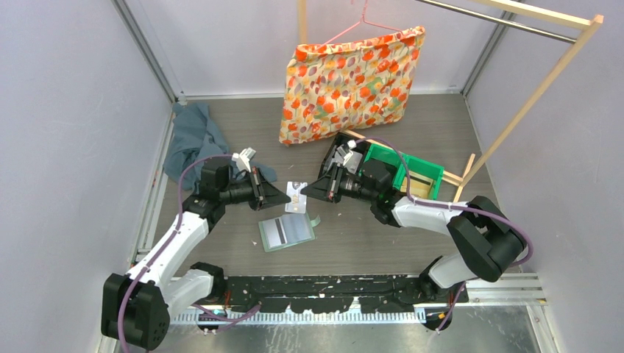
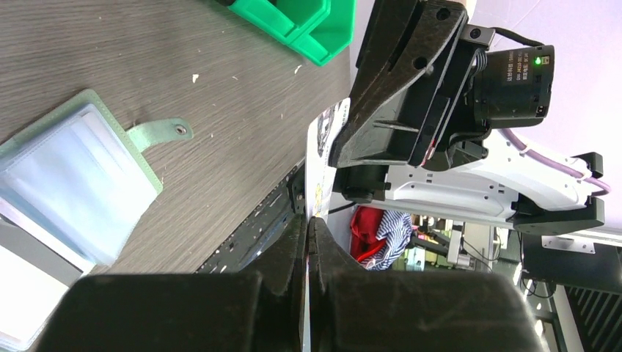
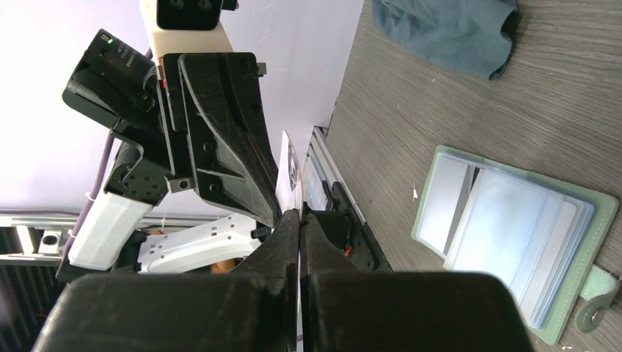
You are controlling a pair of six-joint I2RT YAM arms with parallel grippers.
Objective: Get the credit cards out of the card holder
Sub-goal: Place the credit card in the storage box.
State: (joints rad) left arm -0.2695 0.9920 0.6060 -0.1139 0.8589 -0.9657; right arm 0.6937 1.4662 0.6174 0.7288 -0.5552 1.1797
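The pale green card holder (image 1: 287,232) lies open on the table, with a dark-striped card (image 1: 275,232) in a clear pocket. It also shows in the left wrist view (image 2: 73,192) and in the right wrist view (image 3: 513,235). A whitish credit card (image 1: 296,197) is held roughly flat above the table, just behind the holder. My left gripper (image 1: 286,197) is shut on its left end and my right gripper (image 1: 306,193) is shut on its right end. The card shows edge-on in the left wrist view (image 2: 320,165) between my left gripper's (image 2: 311,224) fingers, and in the right wrist view (image 3: 291,172) between my right gripper's (image 3: 301,216) fingers.
A blue-grey cloth (image 1: 193,140) lies at the back left. Bright green bins (image 1: 405,173) stand behind the right arm. A floral cloth (image 1: 349,81) hangs from a pink hanger on a wooden rack (image 1: 537,88) at the back.
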